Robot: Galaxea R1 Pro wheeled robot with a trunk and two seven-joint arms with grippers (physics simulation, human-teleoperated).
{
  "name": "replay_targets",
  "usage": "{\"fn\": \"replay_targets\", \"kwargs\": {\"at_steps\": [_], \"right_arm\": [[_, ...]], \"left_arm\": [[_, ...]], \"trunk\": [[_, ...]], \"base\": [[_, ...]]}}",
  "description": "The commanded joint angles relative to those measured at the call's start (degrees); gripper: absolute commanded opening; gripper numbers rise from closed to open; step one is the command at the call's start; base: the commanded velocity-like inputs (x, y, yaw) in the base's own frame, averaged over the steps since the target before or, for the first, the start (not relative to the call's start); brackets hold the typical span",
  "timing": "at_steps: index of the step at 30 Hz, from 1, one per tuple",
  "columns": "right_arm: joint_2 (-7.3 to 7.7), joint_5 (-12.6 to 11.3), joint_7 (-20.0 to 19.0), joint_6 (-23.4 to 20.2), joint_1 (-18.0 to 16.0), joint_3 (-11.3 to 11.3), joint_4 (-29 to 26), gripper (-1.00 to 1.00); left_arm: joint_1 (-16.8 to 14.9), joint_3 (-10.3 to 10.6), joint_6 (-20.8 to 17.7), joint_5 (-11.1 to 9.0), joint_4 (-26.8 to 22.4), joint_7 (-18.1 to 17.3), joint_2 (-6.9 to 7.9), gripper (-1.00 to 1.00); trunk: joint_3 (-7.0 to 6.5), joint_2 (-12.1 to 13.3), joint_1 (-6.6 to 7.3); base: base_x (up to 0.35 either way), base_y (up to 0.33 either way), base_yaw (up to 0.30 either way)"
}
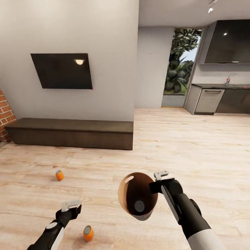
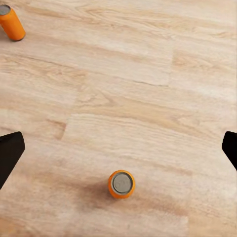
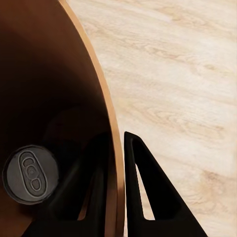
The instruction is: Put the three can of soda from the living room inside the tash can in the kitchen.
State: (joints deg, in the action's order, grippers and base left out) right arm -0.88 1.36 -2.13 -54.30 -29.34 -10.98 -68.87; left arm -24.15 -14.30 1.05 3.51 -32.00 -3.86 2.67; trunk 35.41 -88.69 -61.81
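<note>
As seen along the right hand [image 3: 118, 163], clamped shut on the rim of the trash can [image 3: 59, 74]: one finger inside the brown wall, the other outside, pinching the edge between them. Holds the bin off the light wood floor [image 1: 180, 149] at lower centre of the head view, mouth tilted up and toward the camera, probably so as to carry the bin from can to can rather than ferry each one across the room. Already inside, resting at the bottom with grey top showing: one soda can [image 3: 30, 173].

Further out, at lower left of the head view, the left hand [image 1: 71, 205], fingers spread wide and gripping nothing, pointing down at the floor. Directly under it, standing upright just right of the arm: the nearer soda can [image 1: 88, 233], apart from both fingers, likely the next pick. Beyond that, up and left on the floor, the farther soda can [image 1: 59, 175], well apart from the hand.

Behind all this, the living room: long dark cabinet [image 1: 69, 132] at mid left, black television [image 1: 62, 71] above it, brick wall [image 1: 3, 114] at the left edge. At upper right, the kitchen with its grey counter [image 1: 222, 86] and tap, well away; two cans to collect before heading there, by the look of it.
</note>
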Motion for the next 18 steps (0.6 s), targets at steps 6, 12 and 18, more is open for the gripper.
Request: {"fn": "replay_targets", "kwargs": {"at_steps": [6,12,18], "right_arm": [[0.00,-0.7,-0.2,0.0,0.0,0.0,0.0,-1.00],[0.00,-0.7,-0.2,0.0,0.0,0.0,-0.1,-1.00],[0.00,-0.7,-0.2,0.0,0.0,0.0,-0.5,-1.00]], "left_arm": [[0.0,0.1,2.1,0.1,0.7,0.1,-0.03,1.00],[0.0,0.1,4.1,0.1,0.8,0.1,-0.03,1.00],[0.0,0.1,4.3,0.1,0.8,0.1,-0.03,1.00]], "trunk": [[-0.01,0.0,0.00],[-0.01,0.0,0.00],[-0.01,0.0,0.00]], "base": [[0.000,0.000,0.000],[0.074,0.000,0.000],[0.089,0.000,0.000]]}}
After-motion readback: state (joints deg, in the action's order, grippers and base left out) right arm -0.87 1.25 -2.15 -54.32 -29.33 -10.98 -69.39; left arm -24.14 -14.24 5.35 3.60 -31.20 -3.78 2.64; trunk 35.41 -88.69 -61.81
